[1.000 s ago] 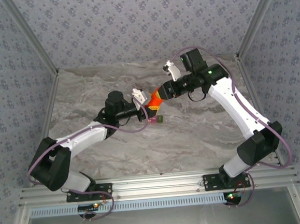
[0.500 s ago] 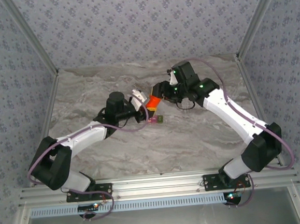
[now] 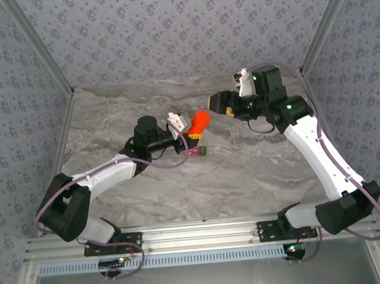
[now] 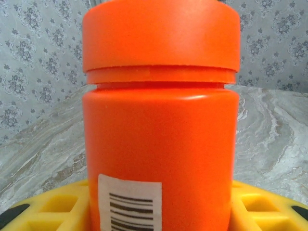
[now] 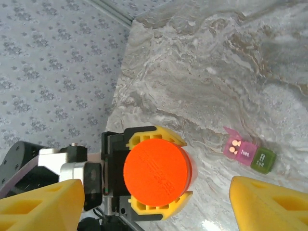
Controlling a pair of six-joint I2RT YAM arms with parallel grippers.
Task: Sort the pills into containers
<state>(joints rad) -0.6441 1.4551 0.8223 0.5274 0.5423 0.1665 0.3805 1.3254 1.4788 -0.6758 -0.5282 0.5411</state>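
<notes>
An orange-red bottle (image 3: 199, 121) with its cap on stands upright in my left gripper (image 3: 191, 134), whose yellow fingers (image 5: 155, 136) are shut on its body. Up close the bottle (image 4: 160, 120) carries a barcode label. My right gripper (image 3: 218, 102) hangs open up and to the right of the cap, apart from it, its yellow fingers (image 5: 43, 204) spread wide on either side of the bottle (image 5: 156, 168). The containers (image 5: 250, 155), one pink and one olive-green compartment, lie on the table just below the bottle. About four small pale pills (image 5: 234, 146) show in the pink part.
The marble table (image 3: 258, 169) stretches around the arms, with patterned walls at the back and sides. The containers (image 3: 199, 152) lie just below the left gripper. A metal rail (image 3: 197, 233) runs along the near edge.
My right gripper, which sat on the bottle's cap, has opened and pulled back up and to the right. The cap stays on the bottle. The left arm has held still.
</notes>
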